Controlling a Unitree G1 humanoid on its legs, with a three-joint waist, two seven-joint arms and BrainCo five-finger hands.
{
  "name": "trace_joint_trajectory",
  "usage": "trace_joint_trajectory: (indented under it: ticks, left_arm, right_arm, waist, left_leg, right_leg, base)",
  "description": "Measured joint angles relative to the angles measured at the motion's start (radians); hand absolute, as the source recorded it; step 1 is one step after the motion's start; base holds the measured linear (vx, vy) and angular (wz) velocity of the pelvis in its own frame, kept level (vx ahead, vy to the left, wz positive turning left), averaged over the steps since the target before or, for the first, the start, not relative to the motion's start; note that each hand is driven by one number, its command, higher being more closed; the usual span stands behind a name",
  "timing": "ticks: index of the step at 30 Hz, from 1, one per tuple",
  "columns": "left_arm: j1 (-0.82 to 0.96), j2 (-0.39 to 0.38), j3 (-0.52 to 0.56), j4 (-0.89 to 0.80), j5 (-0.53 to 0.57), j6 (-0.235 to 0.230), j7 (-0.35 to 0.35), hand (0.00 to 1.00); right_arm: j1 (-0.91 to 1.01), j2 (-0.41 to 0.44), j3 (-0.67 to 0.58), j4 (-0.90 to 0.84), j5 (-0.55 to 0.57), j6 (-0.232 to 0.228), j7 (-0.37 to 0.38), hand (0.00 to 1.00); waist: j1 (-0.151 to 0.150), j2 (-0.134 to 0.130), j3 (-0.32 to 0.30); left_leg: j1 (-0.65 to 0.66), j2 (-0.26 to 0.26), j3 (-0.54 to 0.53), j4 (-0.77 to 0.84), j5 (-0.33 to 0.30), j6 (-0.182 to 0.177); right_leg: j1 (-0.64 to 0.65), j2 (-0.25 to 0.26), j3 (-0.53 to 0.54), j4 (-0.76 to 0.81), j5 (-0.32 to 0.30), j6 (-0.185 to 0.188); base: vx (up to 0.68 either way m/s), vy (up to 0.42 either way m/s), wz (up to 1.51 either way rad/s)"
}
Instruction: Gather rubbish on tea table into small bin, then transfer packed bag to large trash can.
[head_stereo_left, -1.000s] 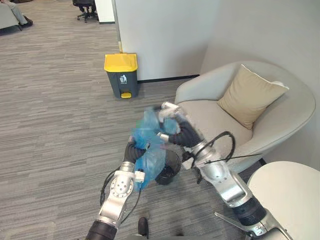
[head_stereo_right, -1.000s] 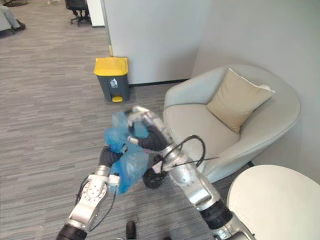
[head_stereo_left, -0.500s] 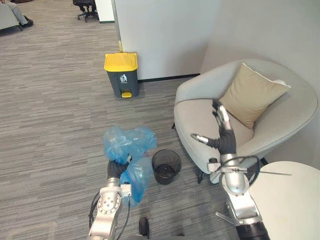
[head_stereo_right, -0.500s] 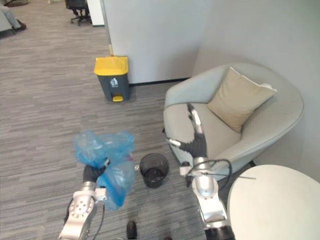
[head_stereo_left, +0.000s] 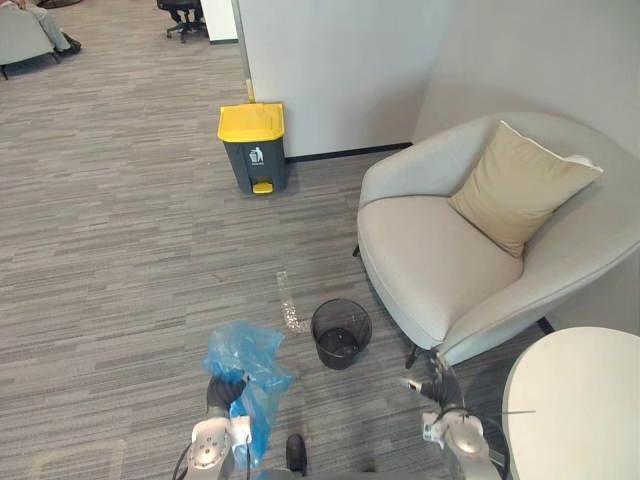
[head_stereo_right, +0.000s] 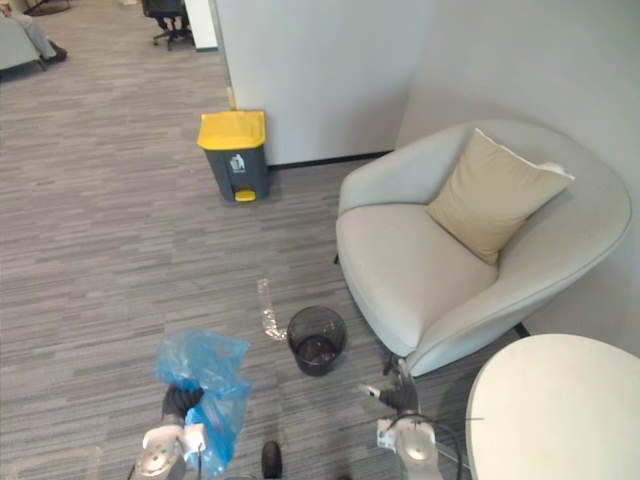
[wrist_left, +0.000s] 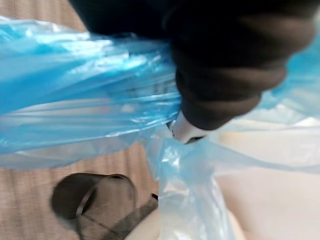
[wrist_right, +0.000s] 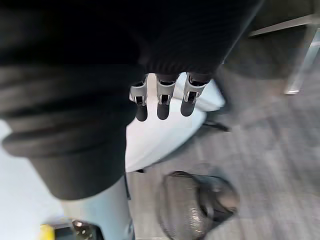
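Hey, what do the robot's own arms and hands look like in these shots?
The left arm and right arm are silver-grey metal with rounded housings. The left hand and right hand each wear a dark ribbed cover over the back and wrist. The right hand's fingers are slim and silver, ending in dark rounded tips.

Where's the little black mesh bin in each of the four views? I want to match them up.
Left eye view: small black mesh bin on the carpet, lower centre.
Right eye view: bin lower centre too.
Left wrist view: bin past the blue bag gripped by the left robot hand.
Right wrist view: bin past the right robot hand, fingers straight.
Shared landmark: pale armchair beside the bin.
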Motion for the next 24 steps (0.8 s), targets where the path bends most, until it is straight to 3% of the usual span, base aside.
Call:
trace_joint_trajectory:
  ticks: [9, 18, 20, 21, 22, 24]
  left_arm:
    - [0.000, -0.016, -0.002, 0.085, 0.001, 0.017, -0.008, 1.00]
    - [-0.025, -0.024, -0.034, 0.124, 0.003, 0.023, -0.008, 1.00]
    - [-0.034, -0.028, -0.044, 0.116, 0.002, 0.023, -0.008, 1.00]
    - [-0.037, -0.032, -0.044, 0.100, 0.002, 0.024, -0.008, 1.00]
    - [-0.028, -0.035, -0.044, 0.085, 0.002, 0.024, -0.008, 1.00]
    - [-0.031, -0.034, -0.044, 0.080, 0.002, 0.024, -0.008, 1.00]
  right_arm:
    - [-0.033, 0.015, 0.000, 0.069, 0.039, 0.011, -0.001, 0.00]
    - [-0.053, 0.012, -0.007, 0.121, 0.045, 0.019, -0.029, 0.00]
    - [-0.068, 0.013, -0.023, 0.120, 0.055, 0.020, -0.036, 0.00]
    - [-0.083, 0.013, -0.031, 0.121, 0.055, 0.021, -0.039, 0.00]
    - [-0.092, 0.001, -0.033, 0.123, 0.055, 0.024, -0.041, 0.00]
    - [-0.111, -0.004, -0.033, 0.121, 0.053, 0.031, -0.043, 0.00]
  waist:
    - [0.000, -0.010, 0.041]
    - [-0.002, -0.008, 0.089]
    - [0.003, -0.017, 0.095]
    - [0.000, -0.012, 0.102]
    - [0.001, -0.013, 0.114]
    - [-0.001, -0.018, 0.124]
  left_leg:
    - [0.032, -0.016, -0.032, 0.000, -0.007, 0.002]
    - [-0.006, -0.047, -0.131, 0.007, -0.002, 0.005]
    - [-0.069, -0.032, -0.014, 0.061, -0.052, 0.027]
    - [-0.115, 0.006, 0.122, 0.160, -0.092, 0.043]
    - [-0.141, 0.026, 0.200, 0.236, -0.106, 0.036]
    - [-0.144, 0.033, 0.221, 0.309, -0.112, 0.048]
  right_leg:
    - [0.039, -0.013, -0.035, 0.017, -0.035, 0.003]
    - [0.057, -0.036, -0.178, 0.037, -0.075, 0.013]
    - [0.024, -0.057, -0.214, 0.056, -0.075, 0.013]
    - [0.010, -0.074, -0.233, 0.080, -0.075, 0.013]
    - [-0.009, -0.094, -0.229, 0.136, -0.082, 0.016]
    - [-0.044, -0.117, -0.204, 0.230, -0.113, 0.030]
  base:
    - [0.06, -0.010, 0.13]
    - [0.03, -0.013, 0.41]
    - [0.04, 0.033, 0.45]
    - [0.09, 0.045, 0.37]
    - [0.13, 0.065, 0.26]
    - [0.09, 0.131, 0.06]
